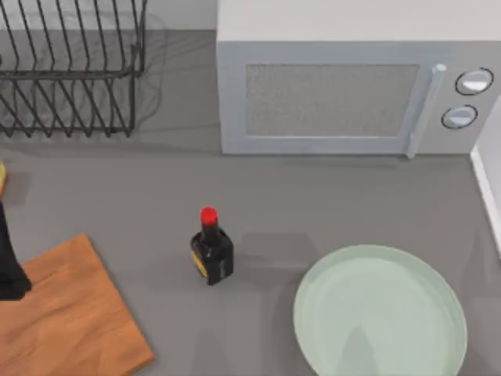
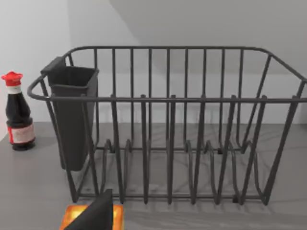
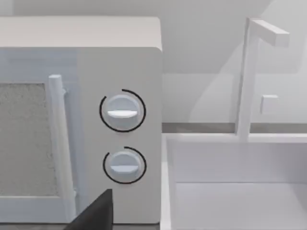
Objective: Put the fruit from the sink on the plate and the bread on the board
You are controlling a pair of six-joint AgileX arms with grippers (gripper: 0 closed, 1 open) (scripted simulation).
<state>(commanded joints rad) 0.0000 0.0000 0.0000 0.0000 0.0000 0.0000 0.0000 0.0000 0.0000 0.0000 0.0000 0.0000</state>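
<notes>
Left gripper (image 2: 93,218) is empty, near the bread (image 2: 72,218) by the dish rack (image 2: 168,124), over the desk's (image 1: 156,180) left edge; can't tell the right one's state.

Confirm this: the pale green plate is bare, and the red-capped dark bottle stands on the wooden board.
Wrong on the bottle. The top view shows the bottle standing on the grey table, apart from the board. The plate is bare, as stated.
</notes>
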